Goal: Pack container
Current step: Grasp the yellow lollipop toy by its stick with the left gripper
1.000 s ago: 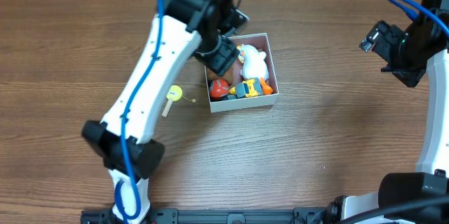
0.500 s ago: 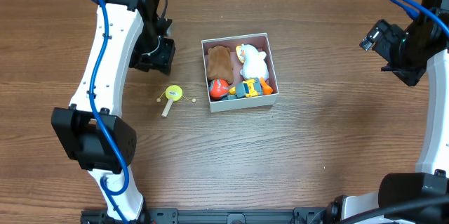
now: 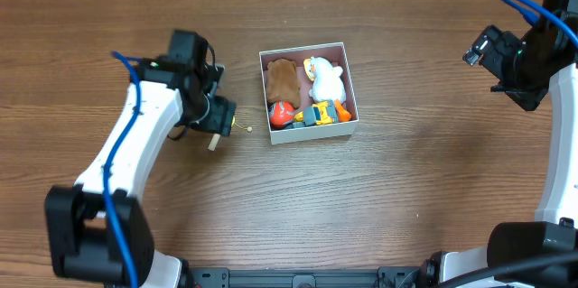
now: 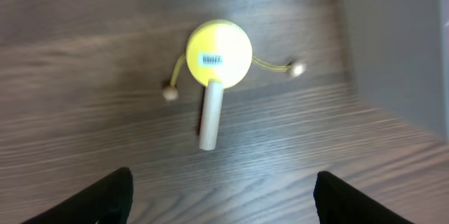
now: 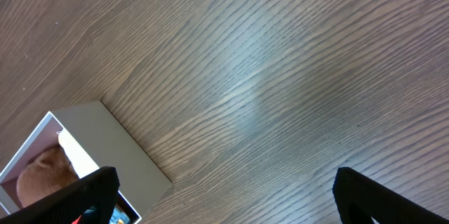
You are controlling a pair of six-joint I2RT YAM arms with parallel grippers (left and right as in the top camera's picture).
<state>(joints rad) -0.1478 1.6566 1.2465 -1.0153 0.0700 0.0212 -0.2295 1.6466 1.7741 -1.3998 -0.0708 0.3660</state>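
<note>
The container (image 3: 316, 132) is set on the desk (image 3: 406, 189), a brown plush (image 3: 283, 78), a white duck (image 3: 325, 78) and small bright toys (image 3: 312, 115) already laid inside. Just left of it, the left tool (image 4: 223, 185), seen over the container a second ago, has been brought above the yellow pellet drum (image 4: 219, 52) with fingers spread wide, so the last loose toy is probably next, though the tool is still some way above the drum. Well right of the container, the right tool (image 5: 224, 189) is held idle, fingers likewise apart.
</note>
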